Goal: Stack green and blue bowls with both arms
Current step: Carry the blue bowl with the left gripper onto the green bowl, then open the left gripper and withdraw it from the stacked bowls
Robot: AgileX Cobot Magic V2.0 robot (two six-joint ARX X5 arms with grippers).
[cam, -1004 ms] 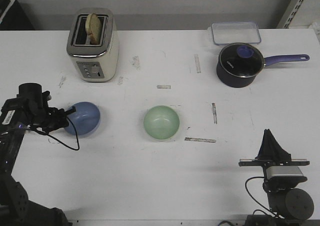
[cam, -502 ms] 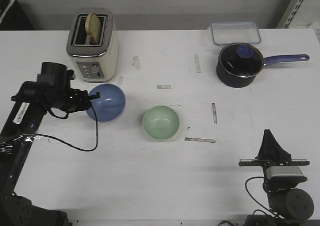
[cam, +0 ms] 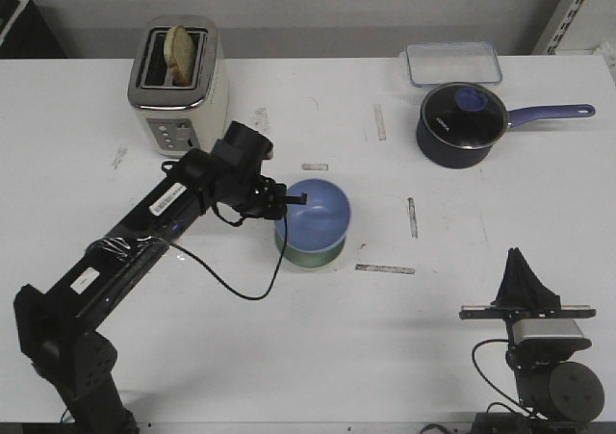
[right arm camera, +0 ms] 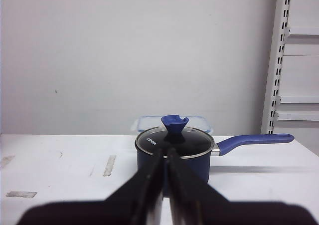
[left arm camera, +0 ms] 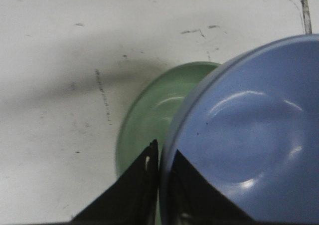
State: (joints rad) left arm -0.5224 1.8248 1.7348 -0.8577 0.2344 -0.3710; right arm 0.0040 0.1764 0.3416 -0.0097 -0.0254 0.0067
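My left gripper (cam: 292, 201) is shut on the rim of the blue bowl (cam: 317, 214) and holds it tilted over the green bowl (cam: 306, 257), which rests on the table and shows only as a green edge beneath. In the left wrist view my left gripper (left arm camera: 160, 157) has its jaws pinching the blue bowl's (left arm camera: 249, 135) rim, with the green bowl (left arm camera: 149, 120) below and behind. My right gripper (cam: 520, 266) is parked at the front right, shut and empty; in the right wrist view the right gripper (right arm camera: 164, 157) has its fingers together.
A cream toaster (cam: 178, 86) with bread stands at the back left. A dark purple saucepan (cam: 462, 124) with a glass lid and a clear lidded container (cam: 453, 63) stand at the back right. Tape marks dot the table.
My left arm has carried the blue bowl from the left side of the table rightward to over the green bowl. The right arm has not moved.
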